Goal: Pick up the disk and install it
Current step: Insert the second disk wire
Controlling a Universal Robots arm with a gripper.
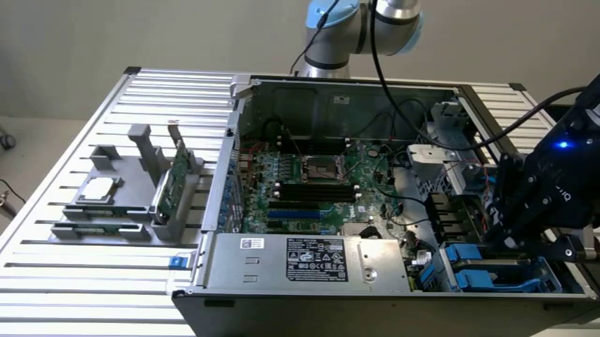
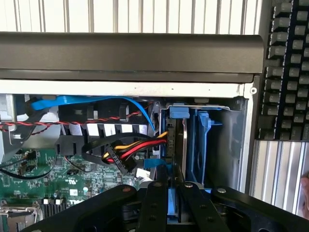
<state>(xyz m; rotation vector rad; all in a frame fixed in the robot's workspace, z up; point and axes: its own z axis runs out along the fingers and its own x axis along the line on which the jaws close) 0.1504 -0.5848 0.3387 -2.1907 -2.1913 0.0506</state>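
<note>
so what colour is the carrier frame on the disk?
Blue; the disk shows it best in the wrist view, standing in the bay.

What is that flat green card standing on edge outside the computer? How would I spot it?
Start at the open computer case, then look to the exterior view's left, at the grey holder on the slatted table. The green circuit card stands upright there, unlike the square silver chip lying flat beside it.

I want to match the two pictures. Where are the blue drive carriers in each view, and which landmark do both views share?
Exterior view: the blue drive carriers sit in the case's near corner, at the exterior view's right, below the hand.
Wrist view: a blue carrier stands in the bay just beyond the hand, beside the case wall.
Shared landmark: the green motherboard.
</note>
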